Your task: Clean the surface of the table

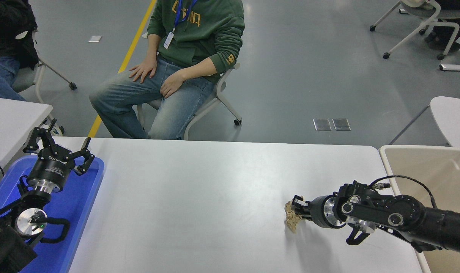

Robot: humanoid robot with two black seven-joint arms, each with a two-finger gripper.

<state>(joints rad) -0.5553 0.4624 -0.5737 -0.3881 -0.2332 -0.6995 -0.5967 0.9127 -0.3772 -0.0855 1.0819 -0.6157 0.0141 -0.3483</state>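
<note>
The right pincer (pixel 296 212) reaches in from the right edge, low over the worktop (pixel 215 197), and it is clenched on a crumpled beige paper wad (pixel 291 219). The wad sits at the tip of this pincer and touches the white surface just under it. Behind the right arm, at the worktop's right end, stands a beige bin (pixel 435 167). Far to the left of this pincer, the left pincer (pixel 59 146) is parked with its fingers spread wide, above a blue tray (pixel 84 197). Beyond the worktop's far edge a person in a green hoodie (pixel 199 34) sits on a chair.
</note>
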